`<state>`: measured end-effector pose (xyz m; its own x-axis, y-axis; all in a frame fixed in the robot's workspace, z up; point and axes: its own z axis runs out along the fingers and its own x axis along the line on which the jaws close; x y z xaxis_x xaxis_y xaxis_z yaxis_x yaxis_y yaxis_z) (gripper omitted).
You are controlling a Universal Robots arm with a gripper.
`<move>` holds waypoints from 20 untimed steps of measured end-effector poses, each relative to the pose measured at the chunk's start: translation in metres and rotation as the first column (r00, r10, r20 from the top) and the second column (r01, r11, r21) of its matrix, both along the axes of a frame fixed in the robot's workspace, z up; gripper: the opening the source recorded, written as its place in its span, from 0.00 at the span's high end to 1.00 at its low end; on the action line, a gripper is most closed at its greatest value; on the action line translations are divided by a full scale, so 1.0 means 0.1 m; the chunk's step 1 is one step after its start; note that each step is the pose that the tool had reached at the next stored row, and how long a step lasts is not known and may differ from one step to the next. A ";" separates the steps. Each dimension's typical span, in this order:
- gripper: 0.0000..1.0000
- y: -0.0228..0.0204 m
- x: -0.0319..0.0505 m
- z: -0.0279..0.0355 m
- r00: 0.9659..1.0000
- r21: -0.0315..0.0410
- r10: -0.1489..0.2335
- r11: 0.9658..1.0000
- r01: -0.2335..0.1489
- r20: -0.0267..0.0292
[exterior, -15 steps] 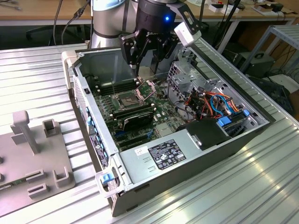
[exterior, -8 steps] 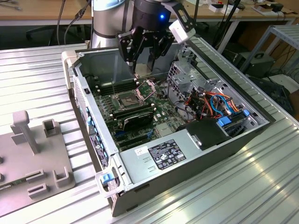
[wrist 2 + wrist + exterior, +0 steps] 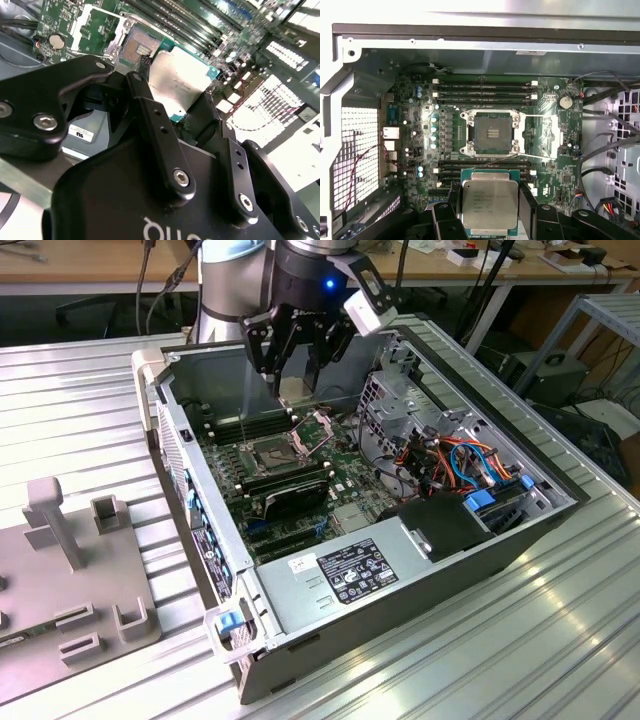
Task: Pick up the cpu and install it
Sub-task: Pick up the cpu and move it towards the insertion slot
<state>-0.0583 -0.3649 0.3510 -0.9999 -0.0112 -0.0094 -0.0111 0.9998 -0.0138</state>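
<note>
The cpu, a flat square chip with a dull silver top on a green edge, is held in my gripper, which is shut on its two opposite sides. In the exterior view the gripper hangs with the cpu above the open computer case, a little behind the dark square socket. The socket lies bare, its hinged metal frame swung open to one side. The second wrist view shows the cpu between the black fingers, tilted, with the socket beyond it.
Black memory sticks flank the socket on both sides. Bundled cables and a drive cage sit at the exterior view's right, a silver-grey power supply at the front. The case walls surround the board. A grey fixture stands on the ribbed table.
</note>
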 end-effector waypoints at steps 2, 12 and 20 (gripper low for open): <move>0.45 0.033 0.007 -0.050 1.000 0.000 0.000 1.000 0.000 0.000; 0.45 0.091 0.027 -0.202 1.000 0.000 0.000 1.000 0.000 0.000; 0.45 0.102 0.153 -0.307 1.000 0.000 0.000 1.000 0.000 0.000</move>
